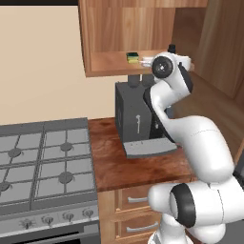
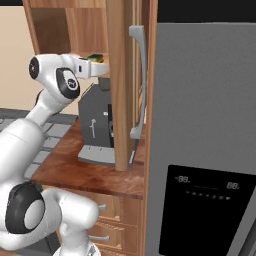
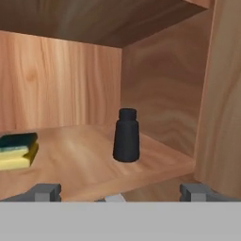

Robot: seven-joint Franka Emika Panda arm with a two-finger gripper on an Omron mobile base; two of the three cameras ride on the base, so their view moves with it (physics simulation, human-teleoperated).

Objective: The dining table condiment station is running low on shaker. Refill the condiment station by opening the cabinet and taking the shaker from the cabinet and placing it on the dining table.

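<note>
The wooden wall cabinet (image 1: 119, 28) stands open, its door (image 2: 118, 100) swung out edge-on with a long silver bar handle (image 2: 138, 85). A small black shaker (image 3: 126, 135) stands upright on the cabinet shelf (image 3: 80, 164), towards its right end, and is also visible as a dark cap (image 1: 171, 47) behind my arm. My gripper (image 3: 120, 193) is open at the shelf's front edge, level with the shaker and a short way from it, with nothing between its fingertips (image 3: 44, 192). The dining table and the condiment station are out of view.
A yellow and green sponge (image 3: 16, 150) lies on the shelf left of the shaker. Below the cabinet a dark coffee machine (image 1: 138, 119) sits on the wood countertop (image 1: 124, 167). A gas stove (image 1: 43, 162) is to the left and a grey fridge (image 2: 205, 140) to the right.
</note>
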